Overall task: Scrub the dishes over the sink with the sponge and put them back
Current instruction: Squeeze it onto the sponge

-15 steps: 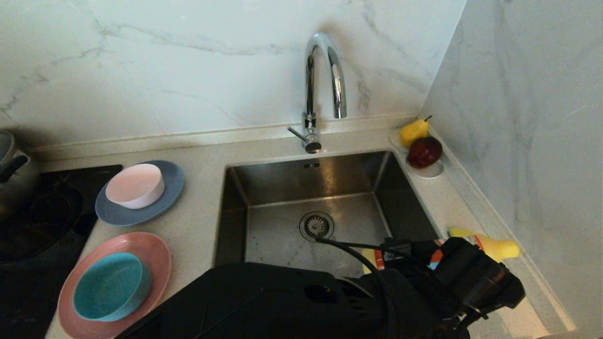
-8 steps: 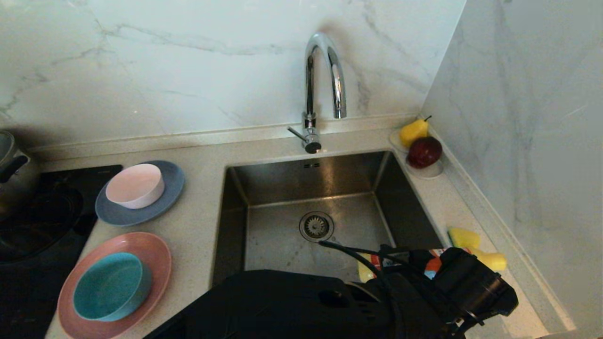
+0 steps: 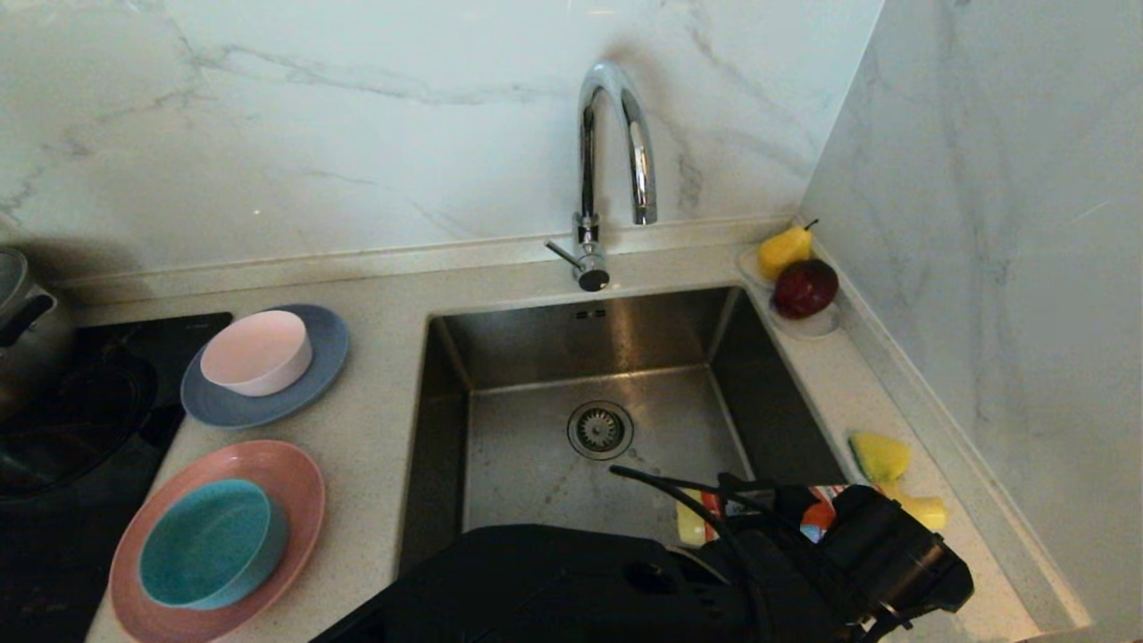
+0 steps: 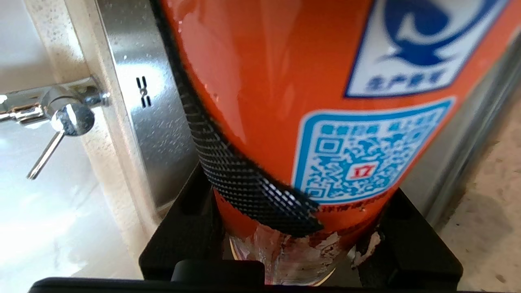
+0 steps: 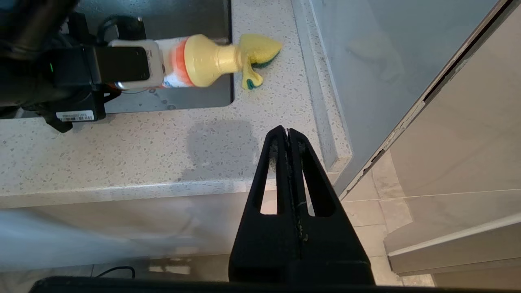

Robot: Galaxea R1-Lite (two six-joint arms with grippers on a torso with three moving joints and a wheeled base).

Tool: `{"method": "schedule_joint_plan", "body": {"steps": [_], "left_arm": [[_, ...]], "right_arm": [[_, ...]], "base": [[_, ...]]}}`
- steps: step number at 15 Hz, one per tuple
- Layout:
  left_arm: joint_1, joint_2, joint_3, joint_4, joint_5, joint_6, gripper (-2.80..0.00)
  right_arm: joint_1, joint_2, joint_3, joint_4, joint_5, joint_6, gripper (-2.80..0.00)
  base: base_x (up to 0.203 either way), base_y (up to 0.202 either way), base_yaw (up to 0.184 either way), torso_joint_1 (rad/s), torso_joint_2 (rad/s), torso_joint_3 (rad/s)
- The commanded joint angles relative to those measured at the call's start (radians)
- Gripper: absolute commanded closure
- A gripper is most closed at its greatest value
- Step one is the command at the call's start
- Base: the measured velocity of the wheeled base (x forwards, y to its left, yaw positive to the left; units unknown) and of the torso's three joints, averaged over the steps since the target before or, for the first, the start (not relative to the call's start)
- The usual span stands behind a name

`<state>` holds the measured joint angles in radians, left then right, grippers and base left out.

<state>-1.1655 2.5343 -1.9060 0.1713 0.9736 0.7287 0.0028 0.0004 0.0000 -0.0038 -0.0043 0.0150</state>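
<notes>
Head view shows the left gripper (image 3: 826, 518), clamped on an orange-labelled yellow-capped detergent bottle (image 3: 924, 511), lowering beside the bent yellow sponge (image 3: 880, 455) on the speckled counter; the right gripper (image 5: 288, 134) hangs pinched, empty.

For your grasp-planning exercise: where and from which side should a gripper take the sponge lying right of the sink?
Probably grip the sponge across its raised yellow hump, from above: it lies bent on the counter, beside the wall, with the bottle nozzle in the left gripper close by.
</notes>
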Motion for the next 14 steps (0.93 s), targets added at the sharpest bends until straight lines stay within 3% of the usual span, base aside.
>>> {"method": "schedule_joint_plan", "body": {"steps": [1, 7, 9, 14], "left_arm": [[0.0, 0.011, -0.001, 0.002, 0.017, 0.01, 0.0], [0.0, 0.01, -0.001, 0.018, 0.035, 0.012, 0.0], [0.001, 0.006, -0.004, 0.057, 0.079, 0.017, 0.0], [0.005, 0.004, -0.012, 0.043, 0.08, 0.021, 0.0]], "right_arm": [[0.0, 0.0, 0.0, -0.001, 0.0, 0.0, 0.0], [0.0, 0.0, 0.0, -0.001, 0.0, 0.0, 0.0], [0.0, 0.0, 0.0, -0.001, 0.0, 0.0, 0.0], [0.0, 0.0, 0.0, -0.001, 0.0, 0.0, 0.0]], "base": [[0.0, 0.0, 0.0, 0.0, 0.0, 0.0], [0.0, 0.0, 0.0, 0.0, 0.0, 0.0], [0.0, 0.0, 0.0, 0.0, 0.0, 0.0], [0.0, 0.0, 0.0, 0.0, 0.0, 0.0]]}}
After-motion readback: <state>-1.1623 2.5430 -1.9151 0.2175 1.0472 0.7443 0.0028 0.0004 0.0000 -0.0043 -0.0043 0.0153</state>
